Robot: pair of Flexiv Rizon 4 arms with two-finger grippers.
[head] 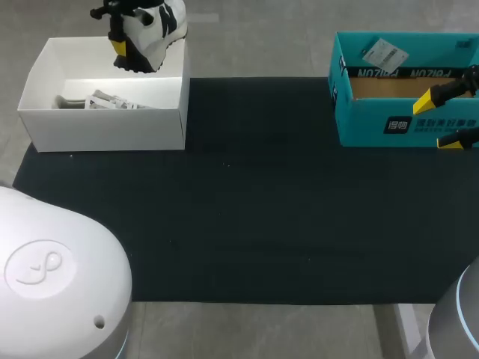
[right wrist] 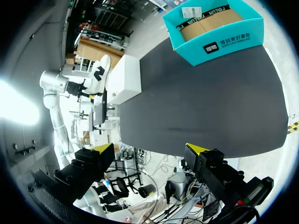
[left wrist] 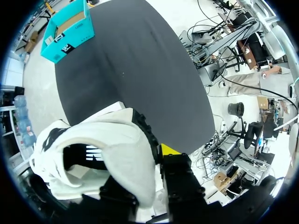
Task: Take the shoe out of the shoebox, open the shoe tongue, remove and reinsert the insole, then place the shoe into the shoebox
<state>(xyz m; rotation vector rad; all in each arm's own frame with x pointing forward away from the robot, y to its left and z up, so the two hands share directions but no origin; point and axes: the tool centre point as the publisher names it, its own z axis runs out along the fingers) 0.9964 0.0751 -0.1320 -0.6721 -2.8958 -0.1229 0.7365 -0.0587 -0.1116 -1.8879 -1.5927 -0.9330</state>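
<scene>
Looking down from the head view first: left end effector (head: 122, 39) hangs over the far rim of the white shoebox (head: 105, 123), which sits at the far-left corner of the black mat (head: 262, 209) on the desk (head: 254, 45). It has the shoe (head: 157, 26) (white, with black trim and a dark sole) clamped and held up above the box. Only one yellow tip shows, against the sole. Crumpled paper (head: 105, 101) lies on the box floor. An open teal box (head: 408, 112) sits at the mat's far-right corner, with a white tag (head: 383, 52) on its back rim. Right end effector (head: 438, 121) comes in at the right edge and overlaps the teal box's front wall. Its tips are spread with nothing between them. Contact with the box: cannot tell from here.

Left wrist view: the shoe (left wrist: 107, 158) fills the gap between the black fingers (left wrist: 180, 179), which press it from both sides. One yellow tip shows beside the sole edge; the other is hidden by the upper. Ahead of the grip I see the shoebox rim (left wrist: 110, 108), then the mat (left wrist: 140, 79), with the teal box (left wrist: 67, 32) at its far corner.

Right wrist view: right end effector (right wrist: 149, 149) is wide open and empty, its yellow tips well apart. Ahead lies the mat (right wrist: 201, 107) with the teal box (right wrist: 215, 32) on it. The shoebox (right wrist: 126, 79) is across the mat, and the shoe (right wrist: 100, 74) is held just above it by my left arm.
</scene>
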